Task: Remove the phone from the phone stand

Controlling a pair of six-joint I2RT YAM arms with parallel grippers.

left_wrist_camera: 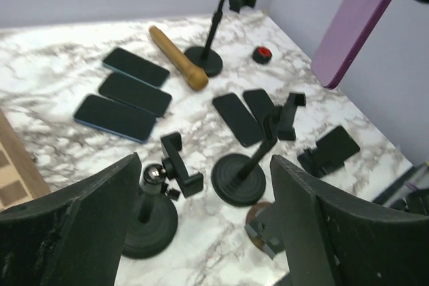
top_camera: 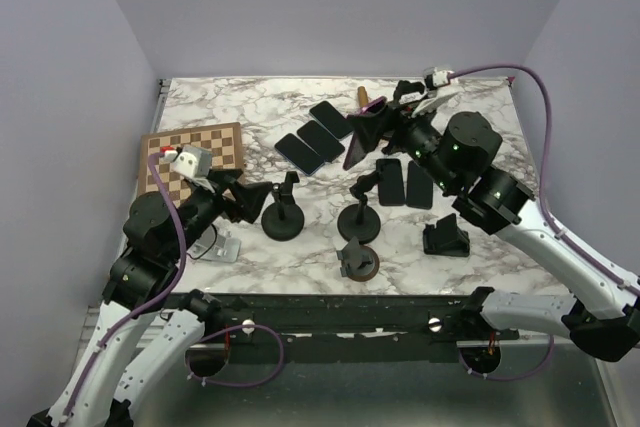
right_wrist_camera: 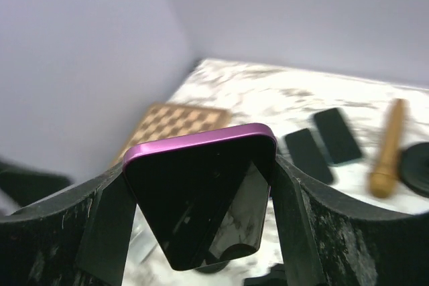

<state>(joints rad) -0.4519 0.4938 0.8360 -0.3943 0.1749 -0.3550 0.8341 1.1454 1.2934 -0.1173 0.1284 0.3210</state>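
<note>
The phone [right_wrist_camera: 208, 192] has a purple frame and a black screen. It sits tilted between the fingers of my right gripper [right_wrist_camera: 201, 169], which is shut on its two sides. From above, the phone [top_camera: 357, 147] hangs in the air over the middle of the table, clear of every stand. A black phone stand [top_camera: 283, 217] with a round base and an empty clamp stands just right of my left gripper [top_camera: 250, 203]. In the left wrist view that stand [left_wrist_camera: 157, 199] is between and beyond the wide-open fingers [left_wrist_camera: 74, 226], nothing held. The purple phone [left_wrist_camera: 352, 28] shows at upper right.
A second round-base stand [top_camera: 358, 217], a small stand [top_camera: 358, 262], a wedge stand [top_camera: 445, 237] and a tall stand at the back [left_wrist_camera: 211, 38] share the marble table. Several dark phones lie flat [top_camera: 315, 137] [top_camera: 405, 182]. A wooden pestle [left_wrist_camera: 177, 58] and a chessboard [top_camera: 195, 152] lie nearby.
</note>
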